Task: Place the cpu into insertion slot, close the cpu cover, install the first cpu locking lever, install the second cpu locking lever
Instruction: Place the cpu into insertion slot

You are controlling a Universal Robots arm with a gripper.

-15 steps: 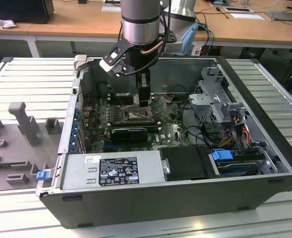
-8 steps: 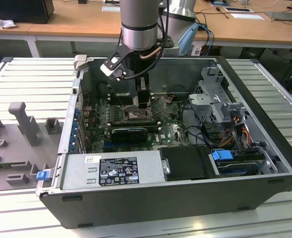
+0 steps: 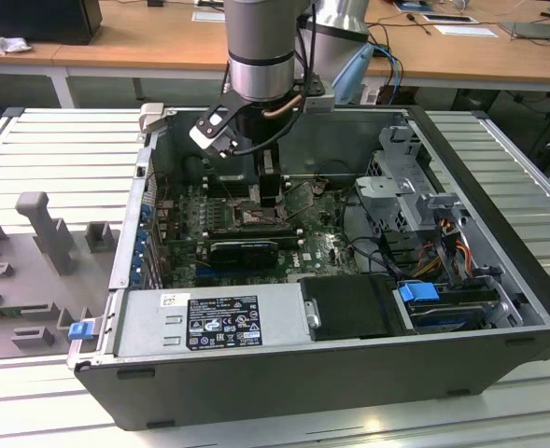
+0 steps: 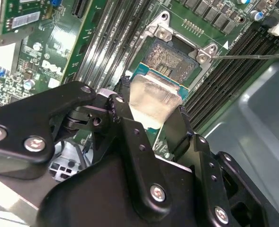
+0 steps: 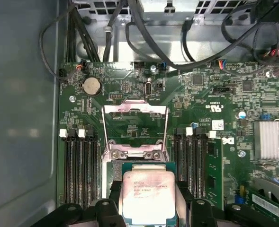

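Observation:
My gripper (image 3: 271,207) reaches down into the open computer case over the motherboard. It is shut on the cpu (image 5: 148,196), whose pale silvery face (image 4: 154,100) sits between the two black fingers (image 4: 121,97). The chip hangs tilted just above one side of the insertion slot (image 4: 171,59), and part of the slot's golden-grey contact field lies uncovered beyond it. The cpu cover (image 5: 134,109) stands swung open on its hinge past the socket. A thin metal locking lever (image 4: 253,56) sticks out from the socket's corner.
Long black memory slots (image 5: 77,165) flank the socket on both sides. Black cables (image 5: 177,47) loop along the case wall beyond the board. A power supply box (image 3: 218,317) lines the near case edge, and a drive cage (image 3: 415,201) stands at the exterior view's right.

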